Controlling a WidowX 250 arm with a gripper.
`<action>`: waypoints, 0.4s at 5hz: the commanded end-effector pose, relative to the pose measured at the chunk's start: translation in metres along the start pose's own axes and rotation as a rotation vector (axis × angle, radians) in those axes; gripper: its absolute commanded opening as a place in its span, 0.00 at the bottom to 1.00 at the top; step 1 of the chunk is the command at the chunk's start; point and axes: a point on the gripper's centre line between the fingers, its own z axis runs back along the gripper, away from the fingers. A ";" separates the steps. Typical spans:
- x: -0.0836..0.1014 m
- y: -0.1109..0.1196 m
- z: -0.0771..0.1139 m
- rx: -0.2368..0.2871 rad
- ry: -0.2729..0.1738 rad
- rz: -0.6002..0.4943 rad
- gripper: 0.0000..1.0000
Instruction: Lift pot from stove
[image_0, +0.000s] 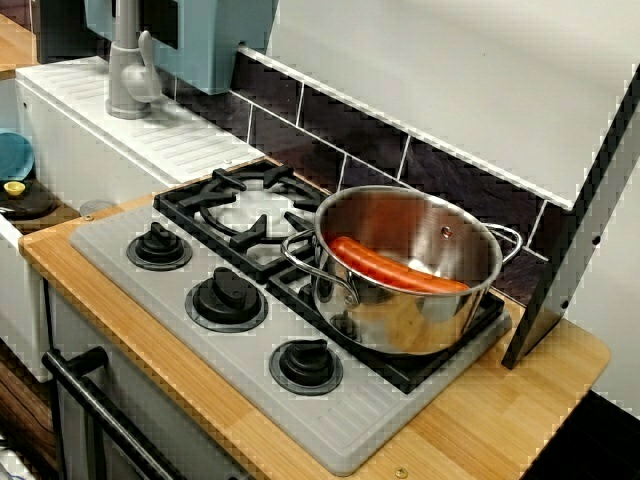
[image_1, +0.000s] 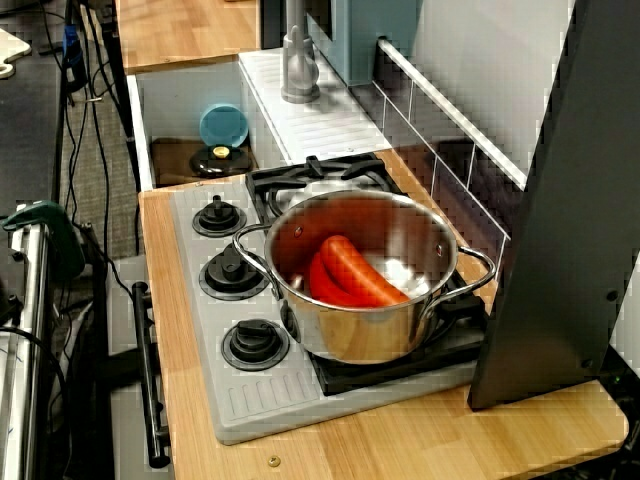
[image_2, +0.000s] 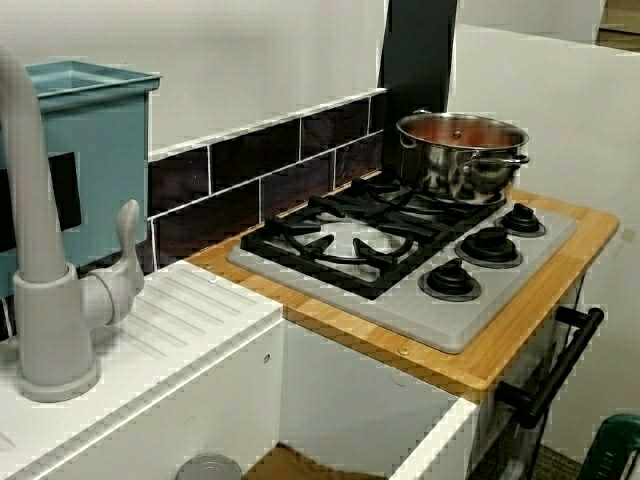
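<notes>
Sink basin (image_0: 20, 215) opens at my far left, with a round blue disc (image_0: 12, 155) inside it. The grey plastic faucet (image_0: 130, 70) stands behind on the ribbed white drainboard (image_0: 190, 140). Next comes the light grey toy stove (image_0: 350, 430), set in a wooden counter (image_0: 480, 420) whose front edge runs just outside three round black knobs (image_0: 228, 297). The left black burner grate (image_0: 240, 205) is bare, so that is my open room from above. A large shiny steel pot with wire handles (image_0: 420, 310) sits on the right grate. An orange toy sausage (image_0: 395, 268) lies inside it, tilted against the near wall. It shows as a curved glossy orange band. Dark tiles (image_0: 330, 130) close the back, and a slanted black panel (image_0: 580, 230) stands just beside the steel pot on the right. The claw is outside every view, so I cannot tell its state.
</notes>
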 end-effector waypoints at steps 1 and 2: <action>-0.001 -0.005 0.023 0.044 -0.017 -0.017 0.00; -0.002 -0.005 0.022 0.048 -0.016 -0.017 0.00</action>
